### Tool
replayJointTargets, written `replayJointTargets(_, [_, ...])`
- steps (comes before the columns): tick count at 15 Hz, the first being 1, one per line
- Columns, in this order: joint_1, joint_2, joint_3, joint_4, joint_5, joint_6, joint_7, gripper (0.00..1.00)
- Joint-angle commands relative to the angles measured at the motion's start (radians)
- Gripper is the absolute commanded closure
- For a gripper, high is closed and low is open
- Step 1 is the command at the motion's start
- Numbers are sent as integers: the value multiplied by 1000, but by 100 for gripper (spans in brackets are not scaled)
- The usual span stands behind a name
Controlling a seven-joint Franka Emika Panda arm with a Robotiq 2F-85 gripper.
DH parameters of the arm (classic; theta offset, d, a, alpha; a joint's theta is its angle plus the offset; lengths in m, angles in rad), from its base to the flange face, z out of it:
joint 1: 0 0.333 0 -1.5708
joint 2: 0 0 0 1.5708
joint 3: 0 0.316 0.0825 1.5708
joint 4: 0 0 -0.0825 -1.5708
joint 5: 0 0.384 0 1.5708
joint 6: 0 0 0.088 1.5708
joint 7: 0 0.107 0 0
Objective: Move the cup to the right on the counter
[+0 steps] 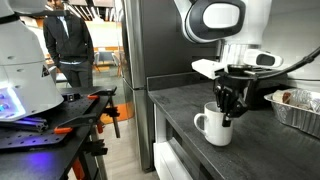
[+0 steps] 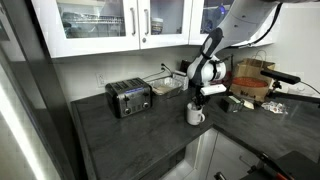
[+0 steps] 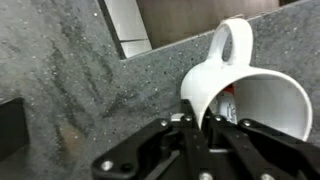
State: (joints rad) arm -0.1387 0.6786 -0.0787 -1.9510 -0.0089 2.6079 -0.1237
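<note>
Counter (image 2: 120, 140): dark grey, stone-look, set below white glass-door wall cabinets (image 2: 100, 25). White cup (image 1: 213, 126): stood upright on the counter near the front edge, loop handle turned away from the gripped side. Gripper (image 1: 225, 115): lowered onto the cup, fingers pinched together on the rim wall. Foil tray (image 1: 298, 108): placed nearby. Toaster (image 2: 128, 98): kept well apart.

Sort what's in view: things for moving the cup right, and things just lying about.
For the job: cup, hand pinching its rim, counter.
Lying about: toaster, foil tray, workbench.
</note>
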Motion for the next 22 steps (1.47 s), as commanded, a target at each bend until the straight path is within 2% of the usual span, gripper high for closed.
replayJointTargets(1, [-52,-5,57,-16,67,45,-11,97])
replayJointTargets(7, [-90,16,87,-20,122,66,-20,97])
replayJointTargets(8, [-91,14,88,-22,124,68,-18,64])
replayJointTargets(9, [-86,13,82,-24,120,70,-16,64])
replayJointTargets(15, [-67,-35,72,-55,107,97,-6,19])
replayJointTargets(17, [-68,-72,73,-74,109,71,-6,4])
replayJointTargets(18, [-78,-95,85,-89,119,67,-19,1])
replayJointTargets(22, [-84,-194,115,-151,150,41,-31,0])
